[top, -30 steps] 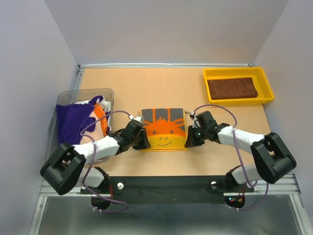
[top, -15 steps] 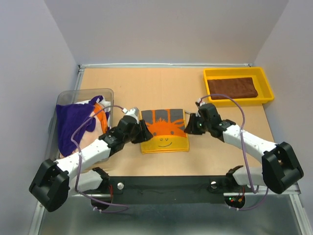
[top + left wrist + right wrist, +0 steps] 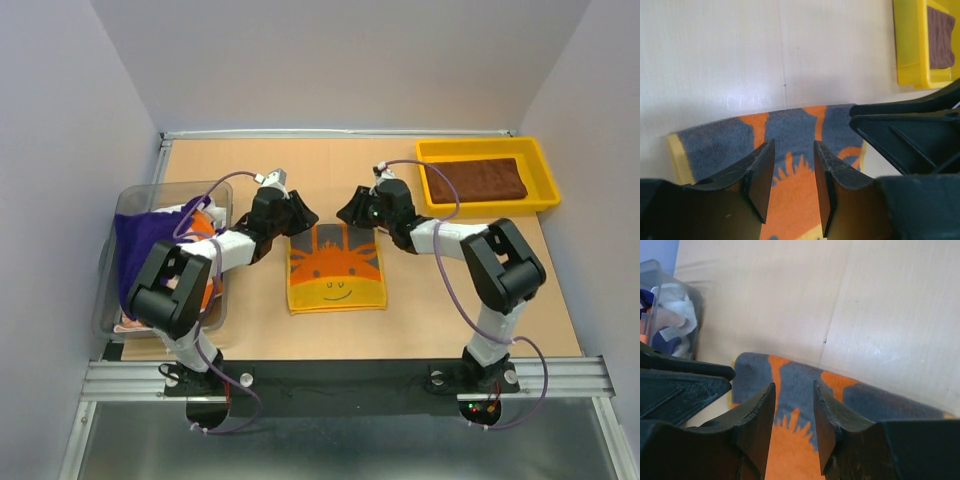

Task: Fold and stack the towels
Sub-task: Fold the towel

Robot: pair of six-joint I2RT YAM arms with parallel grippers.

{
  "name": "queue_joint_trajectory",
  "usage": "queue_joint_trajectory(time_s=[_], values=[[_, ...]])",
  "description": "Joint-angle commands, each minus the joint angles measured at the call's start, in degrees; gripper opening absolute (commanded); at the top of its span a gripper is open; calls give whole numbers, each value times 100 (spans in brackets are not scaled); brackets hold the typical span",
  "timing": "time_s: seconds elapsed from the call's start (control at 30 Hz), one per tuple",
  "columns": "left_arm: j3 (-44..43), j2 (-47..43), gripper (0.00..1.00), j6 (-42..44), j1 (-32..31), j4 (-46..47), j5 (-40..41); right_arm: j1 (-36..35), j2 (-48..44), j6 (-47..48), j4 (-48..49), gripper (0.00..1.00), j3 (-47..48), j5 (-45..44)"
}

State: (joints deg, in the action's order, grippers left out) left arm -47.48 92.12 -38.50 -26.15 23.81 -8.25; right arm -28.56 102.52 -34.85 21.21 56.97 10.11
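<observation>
Tabletop [image 3: 450, 300]: patterned towel [image 3: 336, 270] flat, far edge below both empty pincers

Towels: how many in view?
4 at least: patterned towel on the table, brown towel in the yellow tray, purple towel and orange towel in the bin. More may be hidden.

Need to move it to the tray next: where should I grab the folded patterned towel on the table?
Probably the patterned towel by its far edge, where both open grippers, left and right, hover. It lies flat, so come from above and pinch the two far corners together.
</observation>
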Motion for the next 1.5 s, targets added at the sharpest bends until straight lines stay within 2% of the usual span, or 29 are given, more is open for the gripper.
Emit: queue_joint_trajectory(time_s=[0.0,0.2,0.43,0.57,0.67,0.77,0.9,0.97,1.0,1.03,1.1,1.17,1.37,1.47], values=[[11,324,46,88,31,1001,-124,131,505,-364,1698,42,-133,44],[827,720,40,-175,224,2056,95,552,1076,-663,2956,42,-1054,-62],[1635,879,38,-605,286,2820,157,711,1253,-760,3731,42,-1872,-228],[1909,607,38,-632,391,2918,228,816,1078,-690,3891,42,-2102,-220],[1805,176,41,-440,392,2577,87,904,630,-427,3856,43,-2146,8],[1454,-386,50,-159,383,1824,69,904,17,151,2936,43,-1919,-96],[874,-1107,62,535,374,715,201,904,-487,1250,844,44,-1093,-246],[488,-1441,68,773,383,-38,394,904,-557,1969,97,45,-724,-255],[347,-1538,70,878,374,-331,455,904,-558,2234,-576,45,-557,-255],[188,-1669,76,1123,383,-612,595,904,-532,2472,-870,46,-199,-229],[-199,-1793,79,1388,383,-1333,684,904,-488,3096,-1670,46,102,-123],[-549,-1960,89,1827,392,-1990,763,904,-356,3666,-2398,47,514,8],[-965,-2250,91,3162,392,-3109,992,922,100,4503,-3508,47,1324,306],[-711,-2444,91,3393,392,-2998,1229,922,399,4645,-3772,47,1580,465]])
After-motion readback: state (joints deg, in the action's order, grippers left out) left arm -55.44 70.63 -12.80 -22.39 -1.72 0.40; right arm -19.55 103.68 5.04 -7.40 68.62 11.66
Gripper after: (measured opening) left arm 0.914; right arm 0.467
